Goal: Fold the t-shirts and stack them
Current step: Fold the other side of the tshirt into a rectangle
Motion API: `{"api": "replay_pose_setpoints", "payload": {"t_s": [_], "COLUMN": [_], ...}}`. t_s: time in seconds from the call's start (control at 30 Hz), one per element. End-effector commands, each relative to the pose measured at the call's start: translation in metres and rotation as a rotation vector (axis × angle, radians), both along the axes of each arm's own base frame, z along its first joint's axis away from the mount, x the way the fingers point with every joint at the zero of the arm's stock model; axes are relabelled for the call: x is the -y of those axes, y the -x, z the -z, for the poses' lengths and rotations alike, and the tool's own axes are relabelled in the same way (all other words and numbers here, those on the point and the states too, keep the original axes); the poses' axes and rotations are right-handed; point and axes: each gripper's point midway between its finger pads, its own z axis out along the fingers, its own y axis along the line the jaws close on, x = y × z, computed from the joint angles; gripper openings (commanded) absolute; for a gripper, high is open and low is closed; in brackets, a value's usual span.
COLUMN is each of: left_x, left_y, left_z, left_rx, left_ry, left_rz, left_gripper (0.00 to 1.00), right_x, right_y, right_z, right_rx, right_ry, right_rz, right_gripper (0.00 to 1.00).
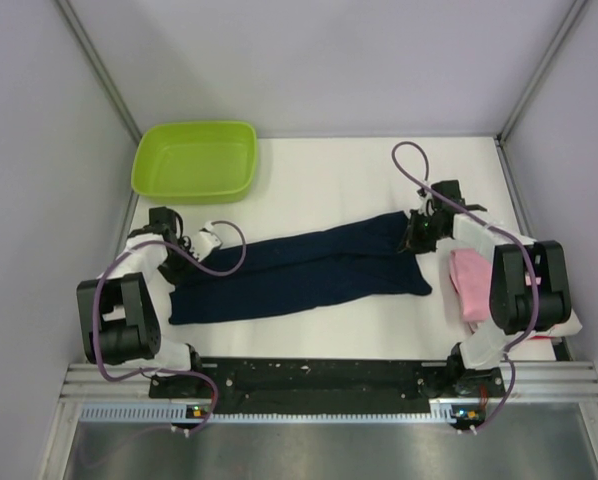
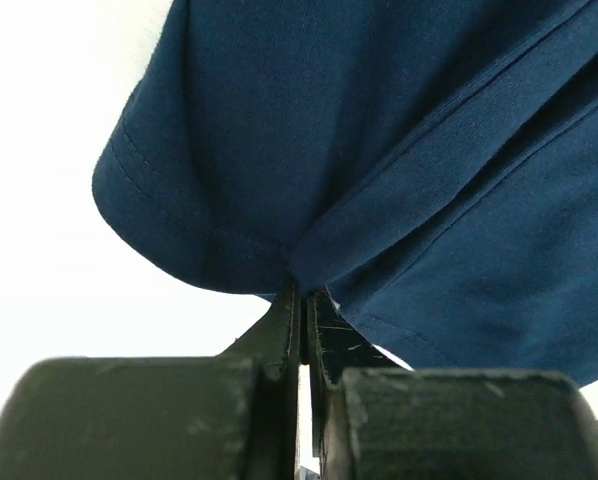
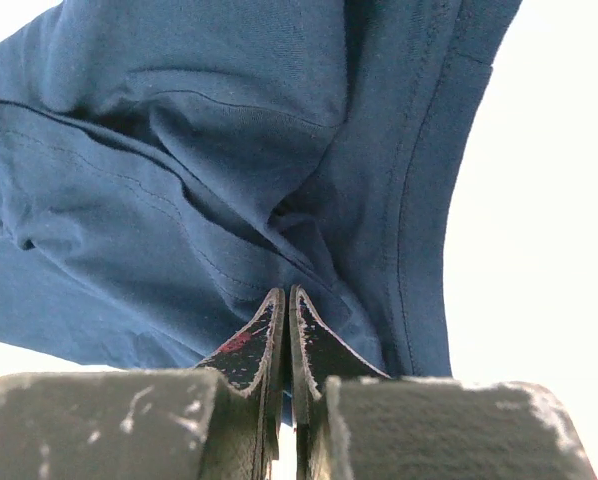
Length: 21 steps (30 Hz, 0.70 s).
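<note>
The dark navy t-shirt (image 1: 299,268) lies stretched in a long band across the middle of the white table, pulled between both arms. My left gripper (image 1: 192,246) is shut on its left end; in the left wrist view the jaws (image 2: 304,292) pinch a gathered fold of navy cloth (image 2: 379,160). My right gripper (image 1: 420,232) is shut on its right end; in the right wrist view the jaws (image 3: 287,292) pinch bunched navy cloth (image 3: 179,180). A folded pink t-shirt (image 1: 469,282) lies at the right edge on a stack, with a red edge (image 1: 542,338) under the right arm.
A lime green plastic tub (image 1: 196,160) stands at the back left of the table (image 1: 329,170). Grey walls close in the left, back and right sides. A black rail (image 1: 319,375) with the arm bases runs along the near edge.
</note>
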Motion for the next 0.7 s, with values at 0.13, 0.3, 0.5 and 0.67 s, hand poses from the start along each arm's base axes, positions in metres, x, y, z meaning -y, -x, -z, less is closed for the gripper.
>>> {"api": "replay_pose_setpoints", "payload": {"t_s": [0.13, 0.3, 0.5, 0.67], "left_x": [0.0, -0.001, 0.008, 0.04], "left_y": [0.013, 0.026, 0.018, -0.021], "left_z": [-0.009, -0.012, -0.089, -0.142], "left_rx": [-0.046, -0.098, -0.019, 0.115], "left_ry": [-0.005, -0.013, 0.042, 0.224], "left_rz": [0.041, 0.067, 0.178, 0.188], "left_gripper": [0.03, 0.55, 0.63, 0.48], "right_x": [0.009, 0.016, 0.039, 0.026], "right_y": [0.007, 0.016, -0.003, -0.029], "right_z": [-0.015, -0.001, -0.048, -0.082], "right_rx": [0.036, -0.009, 0.155, 0.277], "right_ry": [0.03, 0.07, 0.193, 0.243], "right_rz": [0.002, 0.027, 0.112, 0.053], "right_gripper": [0.0, 0.4, 0.47, 0.38]}}
